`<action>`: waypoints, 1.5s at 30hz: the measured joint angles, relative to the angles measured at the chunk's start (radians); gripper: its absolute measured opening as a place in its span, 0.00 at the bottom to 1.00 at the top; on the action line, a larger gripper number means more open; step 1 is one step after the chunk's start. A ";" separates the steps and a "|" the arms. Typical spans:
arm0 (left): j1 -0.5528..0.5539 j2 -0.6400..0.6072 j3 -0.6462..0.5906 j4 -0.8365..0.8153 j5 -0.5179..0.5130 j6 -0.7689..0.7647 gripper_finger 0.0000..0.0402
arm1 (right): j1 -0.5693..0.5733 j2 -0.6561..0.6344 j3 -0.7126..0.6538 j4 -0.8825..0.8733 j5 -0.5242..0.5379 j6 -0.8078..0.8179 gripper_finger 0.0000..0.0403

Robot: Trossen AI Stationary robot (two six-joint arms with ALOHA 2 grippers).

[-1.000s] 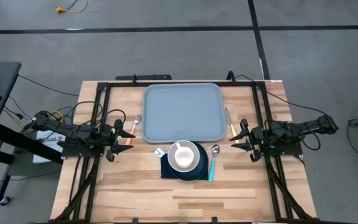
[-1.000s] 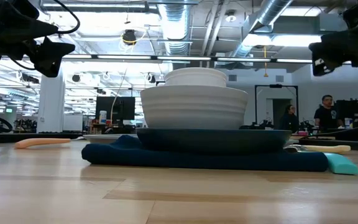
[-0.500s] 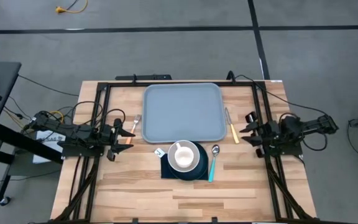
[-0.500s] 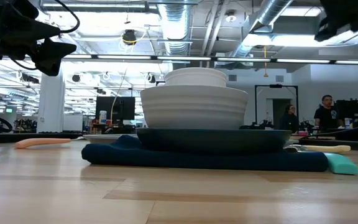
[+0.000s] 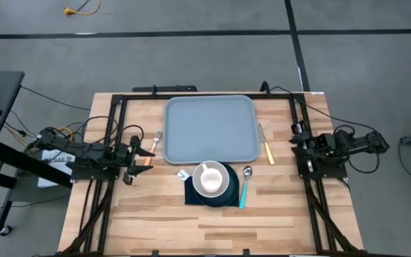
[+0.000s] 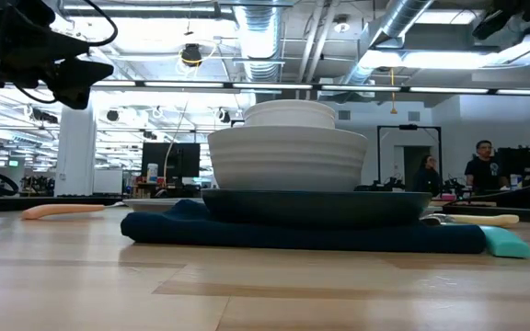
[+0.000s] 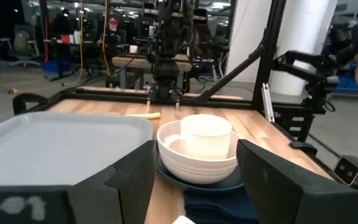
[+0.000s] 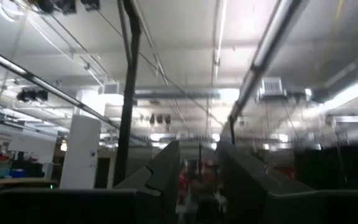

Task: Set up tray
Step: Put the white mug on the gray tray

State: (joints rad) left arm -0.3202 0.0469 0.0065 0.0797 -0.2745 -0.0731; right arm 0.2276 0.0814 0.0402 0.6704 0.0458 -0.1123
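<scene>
The left gripper (image 5: 150, 153) hangs over the left side of the light wooden bench (image 5: 155, 214), its two dark fingers (image 7: 132, 180) spread wide with nothing between them. The right gripper (image 5: 296, 139) sits at the right edge of the bench, tipped upward so that its wrist view shows mostly ceiling; its fingers (image 8: 166, 171) stand somewhat apart and hold nothing that can be seen.

The large flat grey-blue rectangular plastic tray (image 5: 210, 129) lies bare at the middle of the far edge of the bench, between the two grippers: just beside the left fingers and farther from the right ones. In the left wrist view its near part is cut off by the gripper body.

One small metal fork with an orange handle (image 5: 155, 140) lies along the tray's left rim, its handle partly hidden under the left gripper. One knife with a yellow handle (image 5: 266, 145) lies beside the right rim. Nearer the front, one dark navy napkin (image 5: 195, 196) carries one dark round plate (image 5: 228, 191), one white ribbed bowl (image 5: 207, 188) and one white cup (image 5: 210, 177), stacked. One spoon with a teal handle (image 5: 245, 187) lies just to the right of the plate. A small white item (image 5: 183, 175) at the napkin's far left corner is too small to make out.

Two people (image 6: 481, 165) stand far behind the bench.
</scene>
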 joint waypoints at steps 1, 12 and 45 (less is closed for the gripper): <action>0.000 0.000 0.000 0.006 0.000 0.004 0.53 | 0.000 0.033 0.000 0.002 0.017 0.015 0.25; 0.000 0.000 0.000 0.214 -0.002 -0.064 0.53 | 0.002 0.504 0.066 0.006 0.115 0.191 0.25; 0.126 1.099 0.820 -0.153 -0.055 0.007 0.53 | -0.130 0.759 0.069 -0.129 0.226 0.447 0.25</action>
State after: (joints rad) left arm -0.1939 1.1457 0.8267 -0.0730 -0.3298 -0.0660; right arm 0.0976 0.8406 0.1093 0.5419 0.2713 0.3344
